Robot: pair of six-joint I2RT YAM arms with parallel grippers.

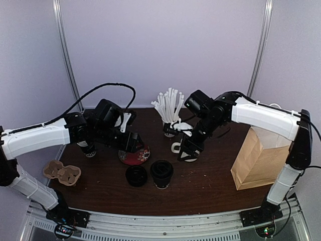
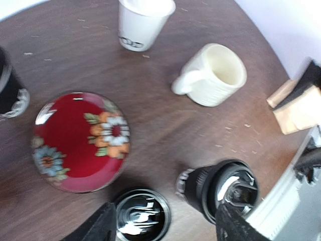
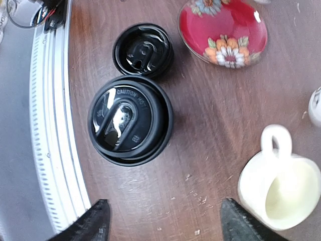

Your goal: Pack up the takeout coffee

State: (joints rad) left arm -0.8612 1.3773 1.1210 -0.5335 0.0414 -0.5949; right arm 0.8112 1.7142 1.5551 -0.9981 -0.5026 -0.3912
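Walls: plain pale lilac panels (image 1: 160, 45) behind and at both sides.
Poles: two thin silver metal strips (image 1: 66, 55) running up between the panels.
Table: dark brown wooden top (image 1: 210, 186).

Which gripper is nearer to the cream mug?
Right. The right gripper hangs just above and beside the cream mug, while the left gripper is farther off to the mug's left, over the red plate.
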